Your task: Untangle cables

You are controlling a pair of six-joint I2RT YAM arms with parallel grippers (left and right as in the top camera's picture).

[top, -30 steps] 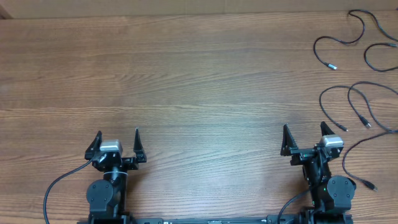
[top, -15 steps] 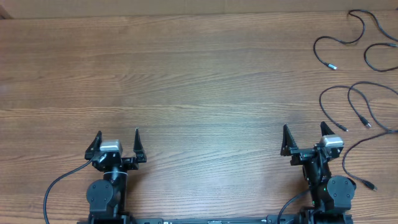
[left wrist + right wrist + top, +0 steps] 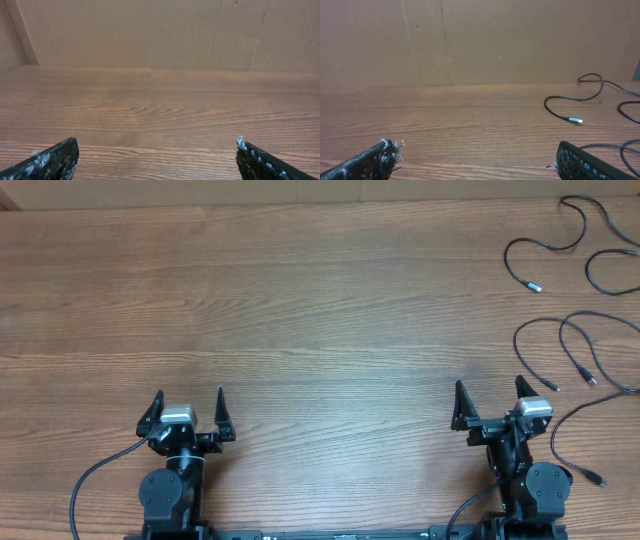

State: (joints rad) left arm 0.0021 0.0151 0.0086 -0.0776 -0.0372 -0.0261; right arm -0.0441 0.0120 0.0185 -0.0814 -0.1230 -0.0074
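cables (image 3: 534, 284) lie as loose separate strands on the bench (image 3: 320, 310); untangling looks about done. my left gripper (image 3: 189, 402) and right gripper (image 3: 489, 392) rest wide, empty.

Thin black cables (image 3: 545, 247) (small plug tips) lie as loose wavy strands along the table's (image 3: 300, 310) right side.

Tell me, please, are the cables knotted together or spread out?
Spread out: the cables lie as loose, separate wavy strands with no knot showing, though two loops seem to cross.
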